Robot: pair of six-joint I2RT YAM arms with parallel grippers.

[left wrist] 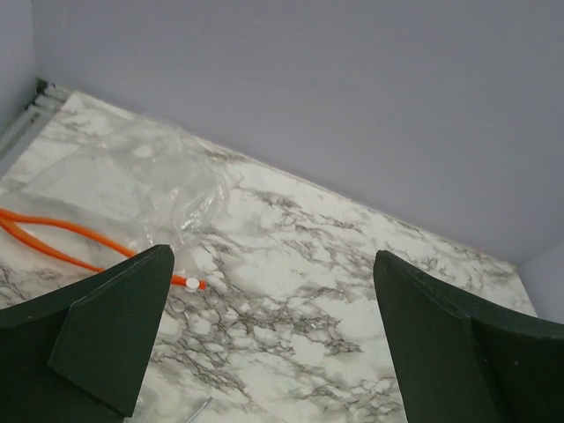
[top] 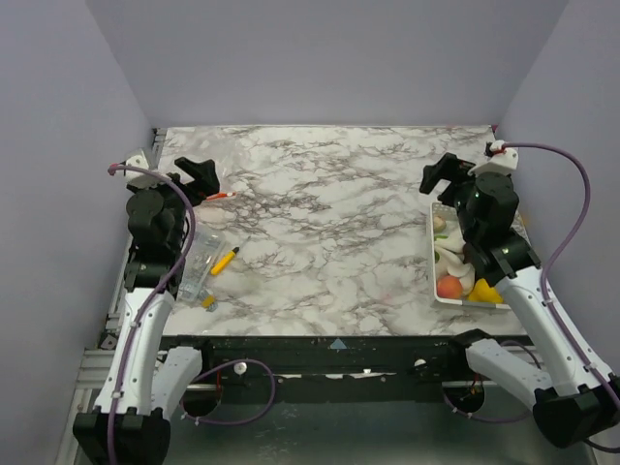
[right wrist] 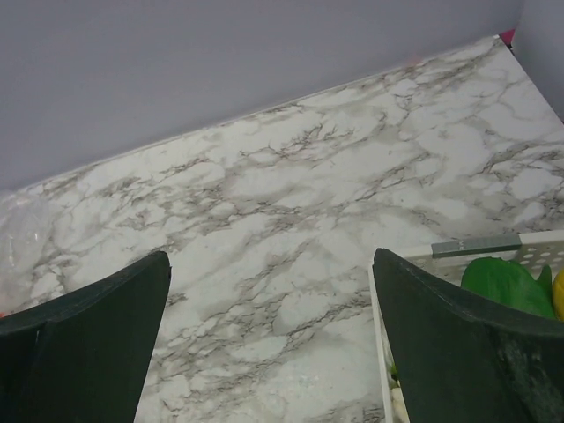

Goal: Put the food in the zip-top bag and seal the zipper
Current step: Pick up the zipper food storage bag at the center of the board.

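The clear zip-top bag (left wrist: 132, 176) lies crumpled at the far left of the table. Its red-orange zipper (left wrist: 62, 236) ends in a white slider. In the top view only the strip's end (top: 221, 197) shows beside my left gripper (top: 197, 176); much of the clear bag shows faintly beyond it. The left gripper (left wrist: 271, 257) is open and empty above the table, over the bag in the top view. The food lies in the white slotted tray (top: 433, 276) at the right: leafy green with white stem (top: 448, 254), peach (top: 449, 287), yellow piece (top: 487, 291). My right gripper (top: 442, 174) is open and empty beyond the tray's far end (right wrist: 271, 257).
A smaller clear plastic item (top: 199, 260) without a red strip and a short yellow pen (top: 225, 261) lie near the left arm. A small yellow bit (top: 208, 302) sits near the front edge. Lilac walls close three sides. The tray rim (right wrist: 480, 246) and a green piece (right wrist: 507, 284) show beside the right finger.
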